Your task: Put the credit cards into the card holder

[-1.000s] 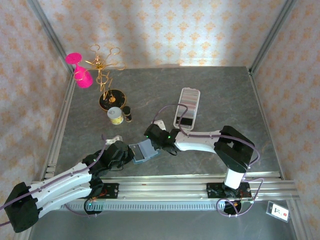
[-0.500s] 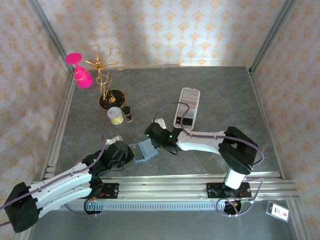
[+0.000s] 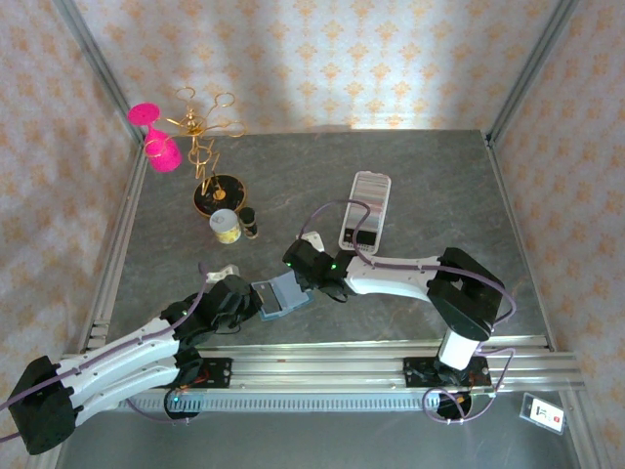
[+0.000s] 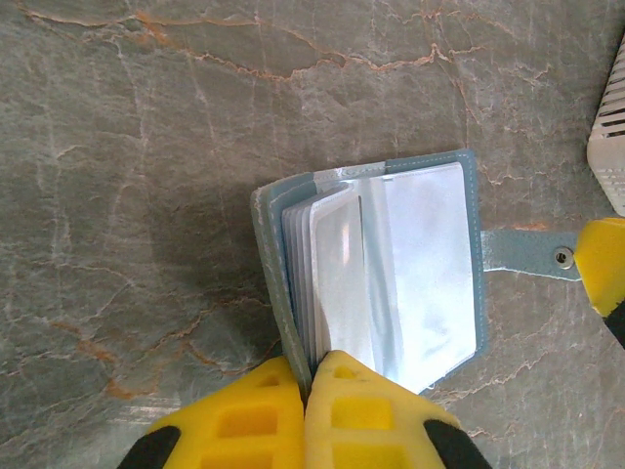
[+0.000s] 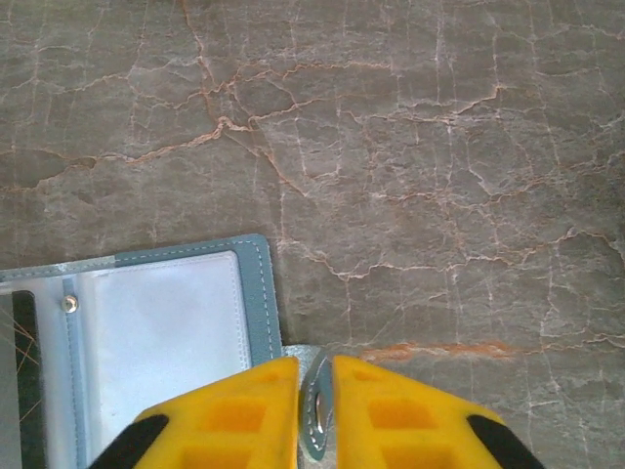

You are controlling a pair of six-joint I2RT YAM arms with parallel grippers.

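Observation:
The teal card holder (image 3: 279,294) lies open on the table, its clear sleeves fanned out (image 4: 391,274). My left gripper (image 4: 306,376) is shut on the near edge of its left cover and a few sleeves, and it meets the holder from the left in the top view (image 3: 256,301). My right gripper (image 5: 315,381) is slightly open around the clasp tab (image 5: 317,415), which stands on edge between its fingers. One right fingertip (image 4: 605,269) shows at the tab (image 4: 527,252). The credit cards (image 3: 368,198) sit as a striped row in the long white tray (image 3: 346,240), behind the right gripper (image 3: 303,278).
A gold jewellery stand (image 3: 208,166) on a black base, a pink glass (image 3: 156,137), a small jar (image 3: 226,227) and a dark little bottle (image 3: 250,224) stand at the back left. Metal rails (image 3: 322,357) run along the near edge. Walls enclose the table.
The right gripper's jaws have widened a little around the clasp tab and its elbow has shifted slightly right. The left gripper and the card holder have stayed put.

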